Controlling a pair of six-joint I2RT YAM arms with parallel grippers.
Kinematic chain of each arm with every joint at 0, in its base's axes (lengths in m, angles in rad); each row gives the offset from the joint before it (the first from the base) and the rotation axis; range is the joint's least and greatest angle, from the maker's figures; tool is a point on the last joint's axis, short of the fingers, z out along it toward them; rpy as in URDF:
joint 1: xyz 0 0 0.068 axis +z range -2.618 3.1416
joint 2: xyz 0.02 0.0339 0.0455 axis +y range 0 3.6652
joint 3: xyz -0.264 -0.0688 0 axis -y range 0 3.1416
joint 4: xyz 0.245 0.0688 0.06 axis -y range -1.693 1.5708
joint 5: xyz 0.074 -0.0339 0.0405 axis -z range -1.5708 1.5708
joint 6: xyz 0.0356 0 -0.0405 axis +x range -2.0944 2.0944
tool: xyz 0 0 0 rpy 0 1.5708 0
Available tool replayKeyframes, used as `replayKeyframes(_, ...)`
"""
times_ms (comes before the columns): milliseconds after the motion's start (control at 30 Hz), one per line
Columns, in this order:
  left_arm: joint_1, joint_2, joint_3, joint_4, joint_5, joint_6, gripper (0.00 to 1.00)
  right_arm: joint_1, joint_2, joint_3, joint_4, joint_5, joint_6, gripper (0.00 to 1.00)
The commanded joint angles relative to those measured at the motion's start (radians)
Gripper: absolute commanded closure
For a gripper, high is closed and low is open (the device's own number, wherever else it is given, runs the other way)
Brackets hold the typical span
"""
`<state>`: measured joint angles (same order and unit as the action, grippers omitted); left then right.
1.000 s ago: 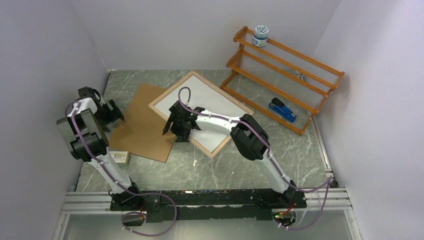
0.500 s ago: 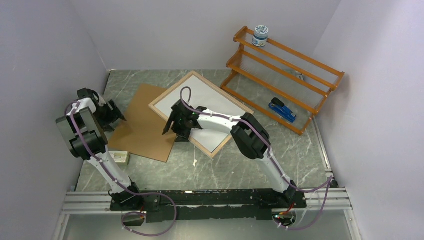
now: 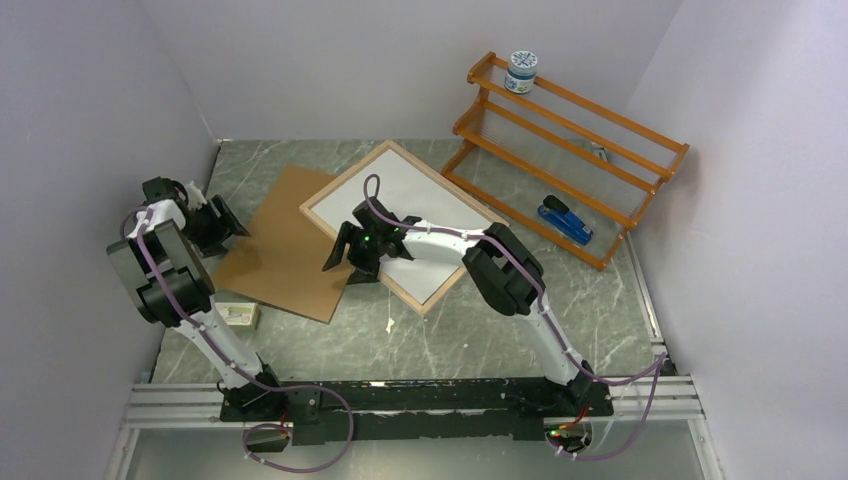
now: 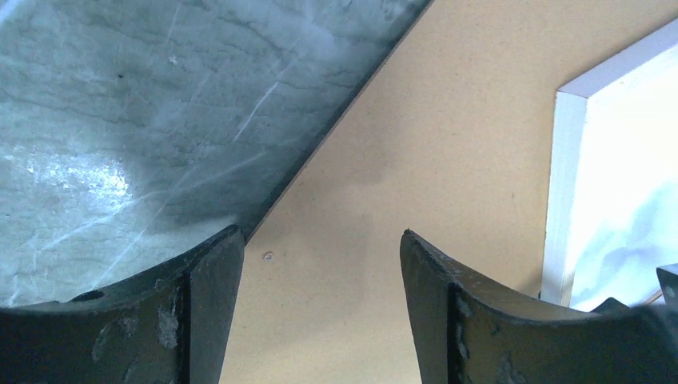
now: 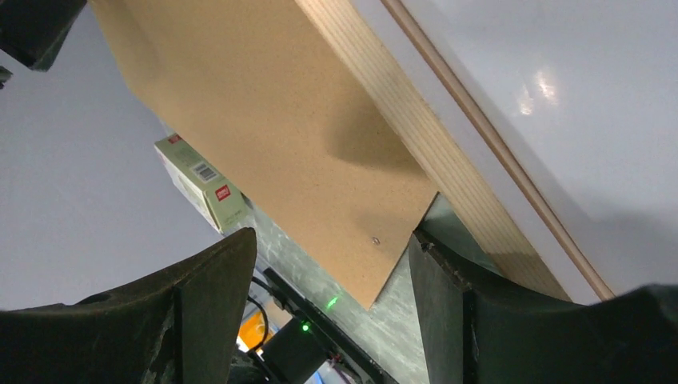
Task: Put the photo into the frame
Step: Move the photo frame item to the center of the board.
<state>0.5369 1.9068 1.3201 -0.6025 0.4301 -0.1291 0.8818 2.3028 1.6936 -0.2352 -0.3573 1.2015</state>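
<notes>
The photo (image 3: 420,195) is seemingly lying face down inside the frame (image 3: 345,177), showing only a plain white sheet within the wood rim. Whether it is sitting fully flat in the recess I cannot tell. The frame is resting back-up around the middle of the desk (image 3: 450,340), turned diagonally. Its left side appears to be overlapping the brown backing panel (image 3: 280,250), which is spreading toward the desk's left edge. So the main step is looking done. By my judgement, what is remaining is closing the back with that panel.

The right gripper (image 3: 342,250) is hovering over the frame's near-left rim, its jaws spread wide and gripping nothing. The left gripper (image 3: 232,222) is hanging over the panel's left edge, jaws likewise wide and empty.

Further out, a small box (image 3: 238,315) is sitting just beside the panel's near corner, toward the desk's near-left corner. An orange rack (image 3: 570,130) is standing at the far-right corner, carrying a jar (image 3: 520,71) on top, with a blue tool (image 3: 565,220) lying at its foot, all well apart from the frame. The frame pinning the panel is likely the main hindrance.
</notes>
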Motion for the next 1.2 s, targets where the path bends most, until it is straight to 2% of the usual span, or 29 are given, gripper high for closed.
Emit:
replayKeyframes(0,-0.037,-0.085,-0.030,-0.164,0.229,-0.032,0.28,0.008,0.064,-0.040,0.229,-0.034,0.000,0.27)
replayKeyframes(167,-0.038,-0.140,-0.024,-0.184,0.154,-0.047,0.28,0.002,0.084,-0.015,0.322,-0.097,-0.012,0.28)
replayKeyframes(433,-0.038,-0.206,-0.041,-0.221,0.053,-0.050,0.27,-0.004,0.155,0.103,0.352,-0.189,-0.046,0.30)
replayKeyframes(633,-0.038,-0.212,-0.044,-0.222,-0.130,-0.069,0.25,-0.004,0.098,0.080,0.183,-0.090,-0.124,0.29)
replayKeyframes(733,-0.038,-0.211,-0.031,-0.218,-0.275,-0.096,0.24,-0.003,0.026,0.041,0.111,-0.030,-0.193,0.28)
replayKeyframes(867,-0.038,-0.205,-0.004,-0.208,-0.385,-0.119,0.21,0.003,-0.094,-0.008,0.027,0.048,-0.315,0.26)
replayKeyframes(967,-0.038,-0.213,0.010,-0.196,-0.372,-0.132,0.21,0.008,-0.192,-0.054,-0.001,0.098,-0.402,0.26)
replayKeyframes(1167,-0.038,-0.239,-0.009,-0.162,-0.158,-0.146,0.23,0.008,-0.284,-0.055,-0.124,0.278,-0.658,0.28)
